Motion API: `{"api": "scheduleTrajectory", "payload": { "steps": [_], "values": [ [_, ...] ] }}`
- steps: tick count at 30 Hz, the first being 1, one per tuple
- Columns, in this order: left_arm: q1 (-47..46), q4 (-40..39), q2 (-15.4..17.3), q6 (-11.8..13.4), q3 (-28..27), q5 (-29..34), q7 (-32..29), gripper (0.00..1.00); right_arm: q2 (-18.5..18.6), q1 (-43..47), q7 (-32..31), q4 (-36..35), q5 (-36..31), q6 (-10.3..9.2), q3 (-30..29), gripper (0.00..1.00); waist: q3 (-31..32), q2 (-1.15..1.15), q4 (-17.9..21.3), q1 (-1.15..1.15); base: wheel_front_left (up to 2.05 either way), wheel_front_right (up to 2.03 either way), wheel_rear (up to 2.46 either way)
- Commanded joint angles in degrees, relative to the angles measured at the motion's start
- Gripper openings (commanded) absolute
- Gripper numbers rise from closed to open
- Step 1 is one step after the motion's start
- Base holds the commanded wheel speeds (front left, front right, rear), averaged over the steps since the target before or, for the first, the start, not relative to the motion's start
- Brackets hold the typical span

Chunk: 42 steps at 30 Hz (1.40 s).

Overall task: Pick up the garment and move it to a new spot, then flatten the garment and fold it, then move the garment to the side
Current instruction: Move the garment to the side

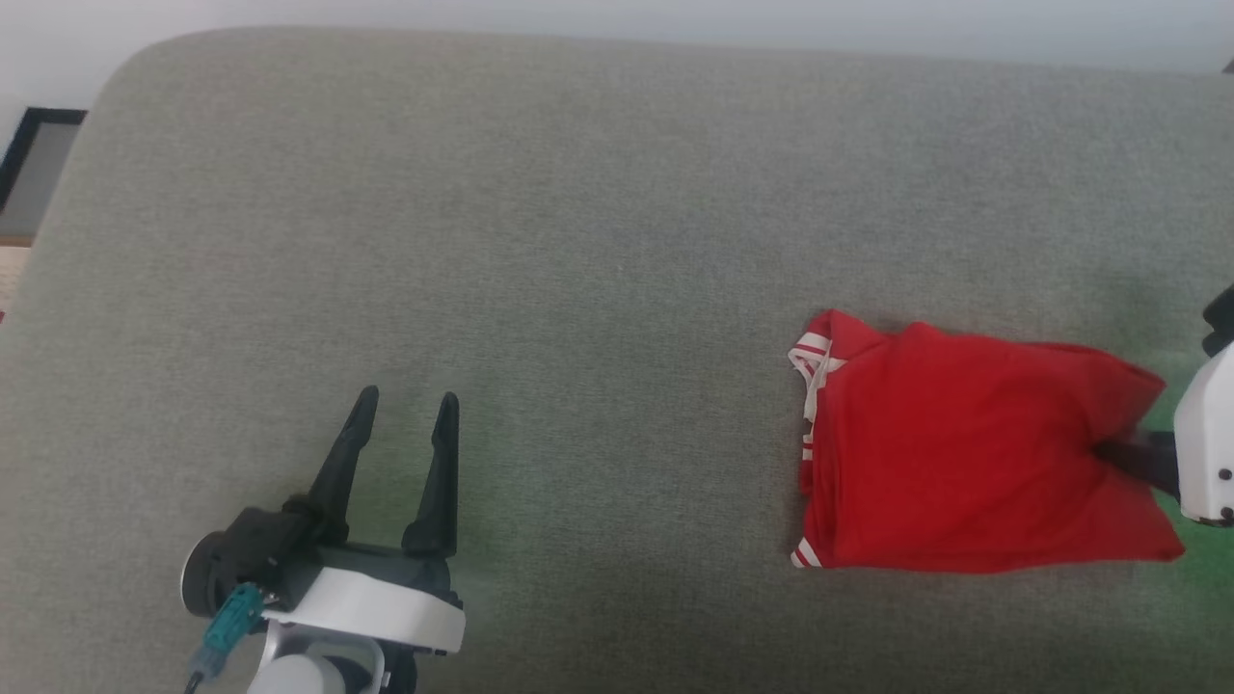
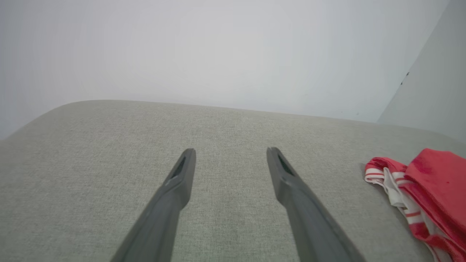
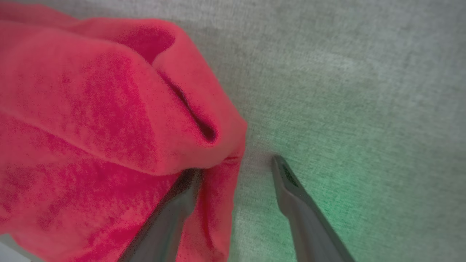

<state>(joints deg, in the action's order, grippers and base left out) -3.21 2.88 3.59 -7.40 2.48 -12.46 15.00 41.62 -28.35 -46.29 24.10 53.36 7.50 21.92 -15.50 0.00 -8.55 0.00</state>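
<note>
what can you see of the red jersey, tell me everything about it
The jersey is folded into a rough rectangle and lies on the right part of the grey cushion. Its upper face is plain red, soft matte cloth with loose rumples. Red-and-white striped trim peeks out along its left edge. The right pincer sits at its right edge, jaws apart: one finger is against a fold of the cloth, and the other is over bare cushion.

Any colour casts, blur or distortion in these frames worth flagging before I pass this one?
Head view: green tint on the grey cushion beside the left gripper and at the right edge. Right wrist view: the garment is close and blurred; green glow beside the right gripper. Left wrist view: sharp, wall washed pale, cushion edge bowed.
</note>
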Motion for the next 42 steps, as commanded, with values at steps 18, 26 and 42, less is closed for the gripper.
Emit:
{"api": "scheduleTrajectory", "payload": {
  "steps": [18, 26, 42],
  "values": [
    [-13.0, -0.6, 4.5, -0.1, 7.0, 0.3, 0.2, 1.0, 3.1, -2.2, 19.6, 1.7, 3.6, -0.06, -11.2, 0.0, -7.0, 0.0, 13.3, 0.0, 0.0, 0.0, 0.0],
    [-24.4, -1.9, 9.1, -0.1, 11.9, -0.3, 0.2, 1.0, 2.9, -7.3, 26.5, 9.5, 3.4, -0.05, -18.1, 0.0, -13.6, 0.0, 18.5, 0.0, 0.0, 0.0, 0.0],
    [-41.0, -0.7, 15.7, -0.1, 17.2, 0.7, 0.2, 1.0, -0.3, -26.0, 39.3, 30.5, -13.4, -0.06, -20.0, 0.0, -22.6, 0.0, 22.2, 0.0, 0.0, 0.0, 0.0]
  ]
}}
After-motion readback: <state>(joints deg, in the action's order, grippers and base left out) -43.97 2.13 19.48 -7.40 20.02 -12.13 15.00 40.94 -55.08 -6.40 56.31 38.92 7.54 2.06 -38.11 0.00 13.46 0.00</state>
